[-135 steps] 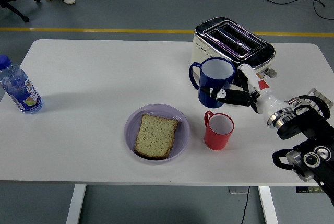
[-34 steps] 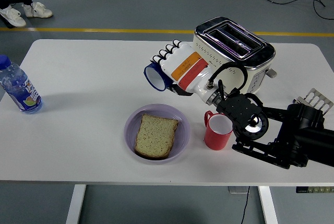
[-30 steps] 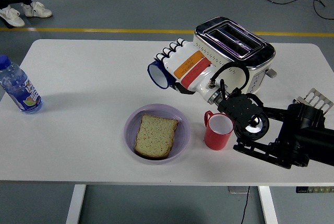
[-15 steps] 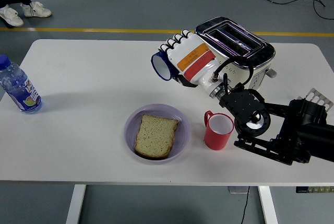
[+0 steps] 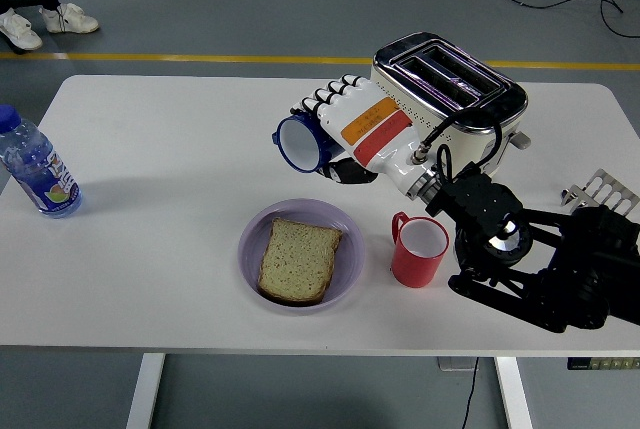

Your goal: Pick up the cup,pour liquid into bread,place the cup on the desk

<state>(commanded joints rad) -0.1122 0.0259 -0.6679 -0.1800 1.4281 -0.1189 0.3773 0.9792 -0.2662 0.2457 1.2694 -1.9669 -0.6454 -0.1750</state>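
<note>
My right hand [image 5: 335, 129], white with orange and red stripes, holds the blue cup [image 5: 297, 143] in the air above the table. The cup lies tipped on its side, its mouth facing left and slightly down, behind the plate. A slice of bread [image 5: 297, 259] rests in the purple plate [image 5: 347, 239] near the table's front. No liquid is visible. The black right arm [image 5: 540, 264] comes in from the lower right. My left hand is out of sight.
A red mug [image 5: 417, 249] stands upright just right of the plate, under my forearm. Behind the hand sits a white and chrome toaster [image 5: 455, 84]. A water bottle [image 5: 35, 169] stands at the far left edge. A person's shoes [image 5: 40, 19] show at top left.
The right hand carried the blue cup left from beside the toaster and tipped it sideways. In the last half second it shifted slightly left and lower.
</note>
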